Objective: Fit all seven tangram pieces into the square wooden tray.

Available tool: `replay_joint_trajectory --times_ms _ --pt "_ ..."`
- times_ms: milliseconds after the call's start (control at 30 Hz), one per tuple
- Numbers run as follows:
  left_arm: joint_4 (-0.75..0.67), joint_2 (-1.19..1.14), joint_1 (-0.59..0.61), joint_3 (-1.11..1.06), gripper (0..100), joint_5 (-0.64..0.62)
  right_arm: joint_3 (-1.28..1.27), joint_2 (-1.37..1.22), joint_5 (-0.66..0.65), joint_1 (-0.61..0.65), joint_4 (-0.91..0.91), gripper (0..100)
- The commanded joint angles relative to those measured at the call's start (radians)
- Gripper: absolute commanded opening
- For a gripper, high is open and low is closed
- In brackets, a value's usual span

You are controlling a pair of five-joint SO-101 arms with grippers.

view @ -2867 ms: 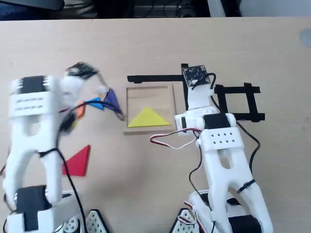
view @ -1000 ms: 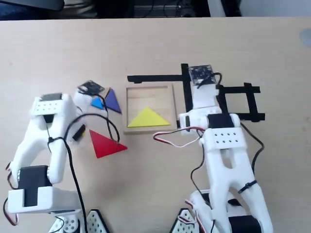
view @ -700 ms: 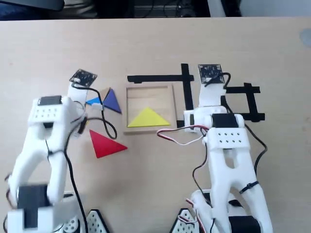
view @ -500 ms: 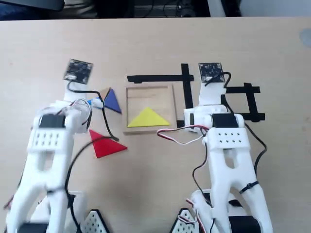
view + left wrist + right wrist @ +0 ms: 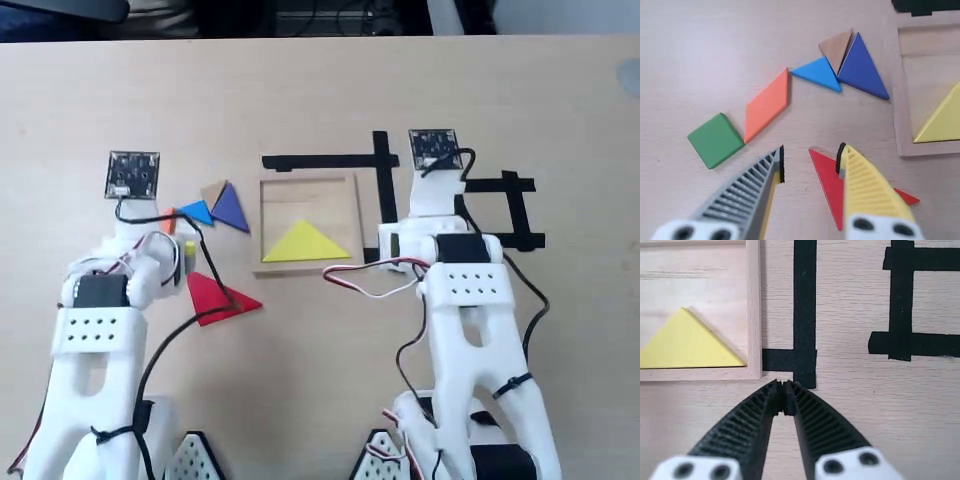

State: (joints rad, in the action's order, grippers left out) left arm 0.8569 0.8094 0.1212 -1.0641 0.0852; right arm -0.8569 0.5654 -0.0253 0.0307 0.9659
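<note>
So, left gripper (image 5: 810, 160) hangs spread wide above the red triangle (image 5: 827, 185), holding nothing; right gripper (image 5: 784, 390) sits pinched closed beside the wooden tray (image 5: 754, 315), yellow triangle (image 5: 687, 347) inside.

Covered and cropped parts of the tangram layout.
From above, the left arm (image 5: 100, 300) covers the green square (image 5: 715, 140) and all but a sliver of the orange piece (image 5: 168, 214), and a cable (image 5: 150, 372) crosses the red triangle (image 5: 210, 300). In the left wrist view, a finger (image 5: 865, 190) of the left end effector (image 5: 810, 161) hides the red triangle's middle. The frame edge cuts off the wooden tray (image 5: 897, 100) and the yellow triangle (image 5: 942, 122); the right wrist view crops both too.
</note>
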Motion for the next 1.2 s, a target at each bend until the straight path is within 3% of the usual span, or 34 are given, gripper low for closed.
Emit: replay_joint_trajectory --times_ms 0,233,400,700,900,1033,1167 --pt "-0.051 0.021 -0.036 -0.050 20 0.015 0.001 -0.002 -0.002 -0.011 -0.017 1.3" --pt "-0.068 0.183 -0.047 -0.206 20 0.025 0.001 -0.002 -0.002 -0.011 -0.029 1.4" --pt "-0.057 0.298 -0.044 -0.309 20 0.186 -0.004 -0.002 -0.002 -0.011 -0.031 1.4" --pt "-0.057 0.446 -0.048 -0.409 21 0.201 -0.004 -0.002 -0.002 -0.011 -0.031 1.4" --pt "0.063 0.450 -0.157 -0.415 25 0.384 -0.004 -0.002 -0.002 -0.011 -0.031 1.4" --pt "0.201 0.450 -0.163 -0.351 26 0.611 -0.004 -0.002 -0.003 -0.011 -0.031 1.4" --pt "0.285 0.445 -0.137 -0.243 26 0.690 -0.004 -0.002 -0.031 -0.011 -0.031 1.4"
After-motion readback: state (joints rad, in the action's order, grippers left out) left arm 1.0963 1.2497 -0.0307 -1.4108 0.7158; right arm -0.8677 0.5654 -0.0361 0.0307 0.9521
